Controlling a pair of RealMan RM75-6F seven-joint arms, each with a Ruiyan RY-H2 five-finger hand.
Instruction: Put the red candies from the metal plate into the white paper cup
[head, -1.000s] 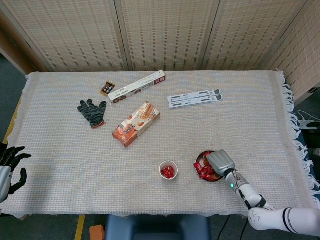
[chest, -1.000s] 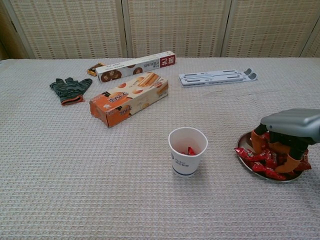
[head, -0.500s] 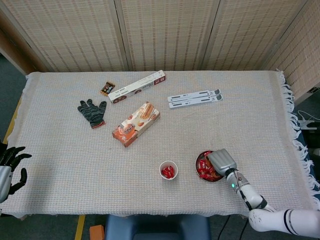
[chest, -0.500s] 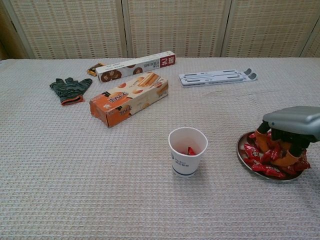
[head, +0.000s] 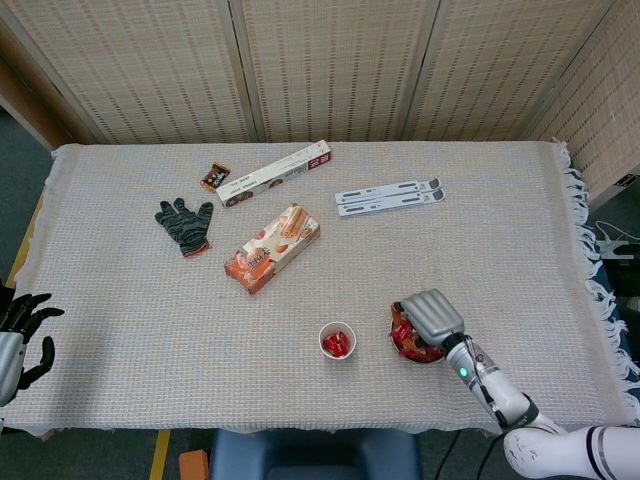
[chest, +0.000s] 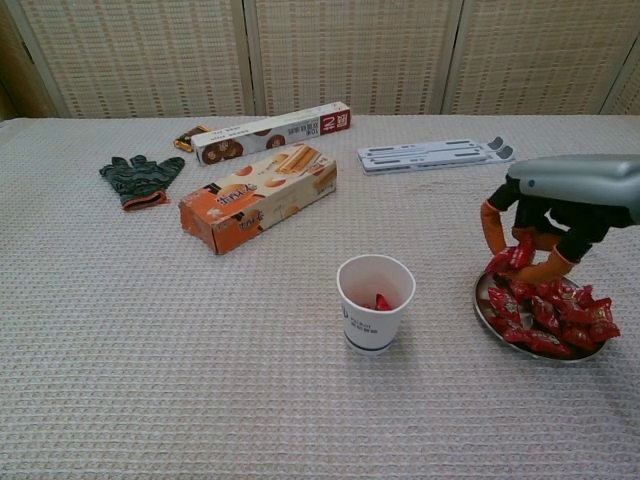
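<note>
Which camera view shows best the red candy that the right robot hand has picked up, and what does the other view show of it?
The chest view: from the side, the red candy shows pinched in the right robot hand, above the metal plate. In the head view the robot hand's grey back covers the candy, leaving only the plate's candies at its edge.

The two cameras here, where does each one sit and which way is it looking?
Head view: high above the near edge, looking steeply down on the whole table; shows the right hand with its forearm, and the left hand over the table's left edge.
Chest view: low at the near edge, looking across the table toward the woven screens; shows only the right hand, pinching a red candy.
Shared: white paper cup, metal plate, right hand, both boxes, glove.
</note>
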